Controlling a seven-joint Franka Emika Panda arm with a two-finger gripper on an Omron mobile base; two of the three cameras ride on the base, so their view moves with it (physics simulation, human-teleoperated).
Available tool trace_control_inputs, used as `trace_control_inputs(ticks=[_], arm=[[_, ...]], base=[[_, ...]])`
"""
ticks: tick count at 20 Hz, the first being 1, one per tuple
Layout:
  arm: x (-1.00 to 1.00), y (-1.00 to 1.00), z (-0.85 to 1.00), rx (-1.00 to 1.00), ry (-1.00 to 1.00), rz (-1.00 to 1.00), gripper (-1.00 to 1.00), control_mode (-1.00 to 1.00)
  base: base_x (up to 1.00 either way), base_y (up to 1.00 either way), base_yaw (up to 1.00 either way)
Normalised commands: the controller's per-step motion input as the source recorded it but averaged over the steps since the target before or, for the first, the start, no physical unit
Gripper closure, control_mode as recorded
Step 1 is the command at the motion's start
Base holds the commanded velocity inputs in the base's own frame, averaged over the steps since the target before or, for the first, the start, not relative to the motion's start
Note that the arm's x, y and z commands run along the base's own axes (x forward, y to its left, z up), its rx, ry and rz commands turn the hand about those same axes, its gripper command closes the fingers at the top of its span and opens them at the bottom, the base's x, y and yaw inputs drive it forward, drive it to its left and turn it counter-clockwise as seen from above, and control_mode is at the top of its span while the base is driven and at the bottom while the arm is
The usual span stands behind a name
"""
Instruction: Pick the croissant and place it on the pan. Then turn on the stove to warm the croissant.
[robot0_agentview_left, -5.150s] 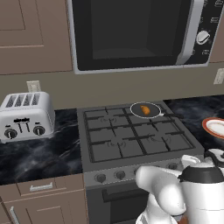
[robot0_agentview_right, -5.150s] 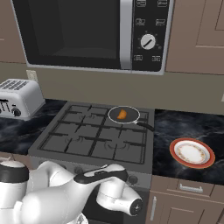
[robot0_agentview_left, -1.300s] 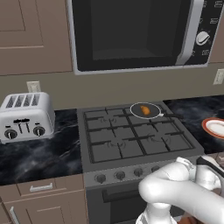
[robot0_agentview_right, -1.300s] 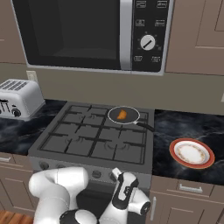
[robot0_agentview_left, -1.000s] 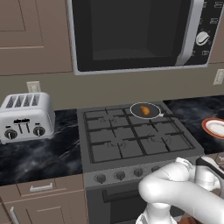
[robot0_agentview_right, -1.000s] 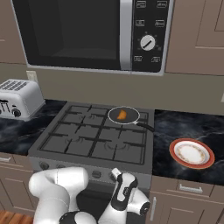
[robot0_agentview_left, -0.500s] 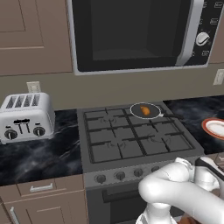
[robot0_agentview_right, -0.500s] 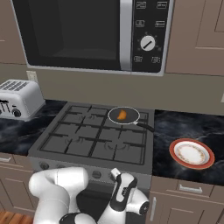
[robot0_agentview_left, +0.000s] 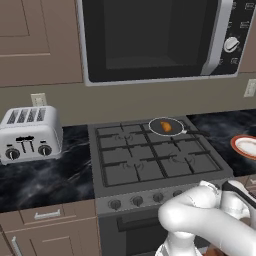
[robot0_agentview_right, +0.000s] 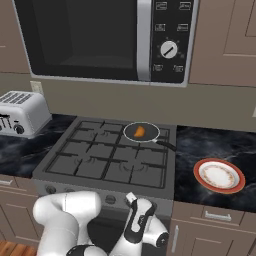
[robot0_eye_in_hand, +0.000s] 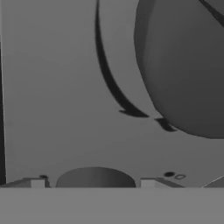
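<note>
Croissant (robot0_agentview_left: 166, 127) already lying in the pan (robot0_agentview_left: 165, 126) on the back right burner of the stove (robot0_agentview_left: 150, 160). Claw pressed right up against a round grey knob (robot0_eye_in_hand: 95, 177) on the stove front, tips on either side of it, probably squeezing it to start the flame.

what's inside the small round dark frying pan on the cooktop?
The small round dark frying pan on the grey gas cooktop holds one orange-brown croissant, lying near its middle. The dark base around the pastry looks bare. The base directly under the croissant is covered.
</note>
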Motion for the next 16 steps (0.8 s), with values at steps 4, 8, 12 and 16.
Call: trace_control_inputs(ticks=[4,8,12,16], arm=[[0.0,-0.04,0.0,-0.28,0.0,0.0,1.0,-1.0],[0.0,-0.07,0.0,-0.4,0.0,0.0,1.0,-1.0],[0.0,-0.06,0.0,-0.49,0.0,0.0,1.0,-1.0],[0.0,0.0,0.0,-0.62,-0.01,0.0,1.0,-1.0]], base=[[0.0,0.0,0.0],[0.0,0.0,0.0],[0.0,0.0,0.0],[0.0,0.0,0.0]])
